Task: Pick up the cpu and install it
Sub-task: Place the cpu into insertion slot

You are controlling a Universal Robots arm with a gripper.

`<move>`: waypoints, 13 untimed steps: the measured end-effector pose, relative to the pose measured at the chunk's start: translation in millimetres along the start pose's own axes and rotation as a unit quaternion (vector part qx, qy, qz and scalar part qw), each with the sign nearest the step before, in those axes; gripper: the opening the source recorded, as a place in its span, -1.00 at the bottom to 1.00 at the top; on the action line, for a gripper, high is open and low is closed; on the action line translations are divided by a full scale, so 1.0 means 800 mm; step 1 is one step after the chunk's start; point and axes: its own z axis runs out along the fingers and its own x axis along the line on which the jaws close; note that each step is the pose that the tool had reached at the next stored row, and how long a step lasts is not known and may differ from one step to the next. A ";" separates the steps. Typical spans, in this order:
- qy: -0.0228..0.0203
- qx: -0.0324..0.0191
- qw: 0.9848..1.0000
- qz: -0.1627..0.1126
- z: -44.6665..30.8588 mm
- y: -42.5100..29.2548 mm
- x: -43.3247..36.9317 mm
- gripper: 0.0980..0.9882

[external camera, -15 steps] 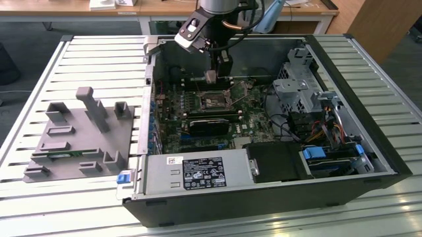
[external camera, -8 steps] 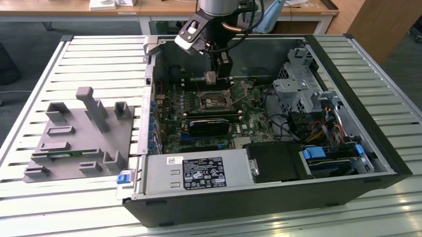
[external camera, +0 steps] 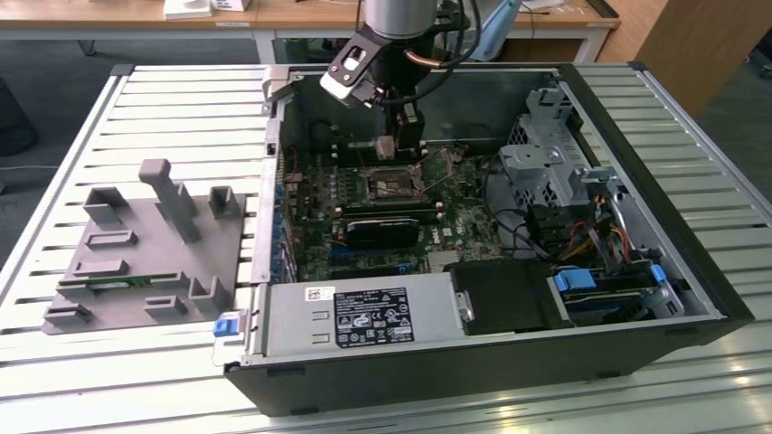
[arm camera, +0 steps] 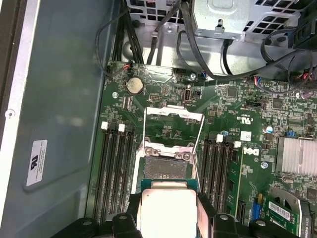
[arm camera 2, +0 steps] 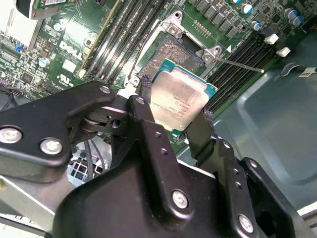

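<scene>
Gripper (arm camera 2: 174,106) clenched on the cpu (arm camera 2: 181,96), one finger on each of two opposite edges. Chip sits over the open socket (arm camera 2: 171,53) on the motherboard (arm camera 2: 74,44), not seated. Silvery-grey lid with faint print and a thin green rim.

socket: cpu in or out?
Out. The socket sits open, frame flipped up, contacts bare; the gripper holds the cpu, not seated.

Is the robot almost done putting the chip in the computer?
About halfway. Done: the cpu has been picked up. In hand: the tool grips it by its edges, just above the open socket. Left: the cpu is not yet seated in the socket.
</scene>
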 end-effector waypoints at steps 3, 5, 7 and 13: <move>0.000 0.000 1.000 0.000 -0.0012 0.0001 0.000 -0.02; 0.000 0.000 1.000 0.000 -0.0020 0.0001 0.000 -0.02; 0.000 0.000 1.000 0.000 -0.0028 0.0002 0.000 -0.02; 0.000 0.000 1.000 0.000 -0.0051 0.0004 0.000 -0.02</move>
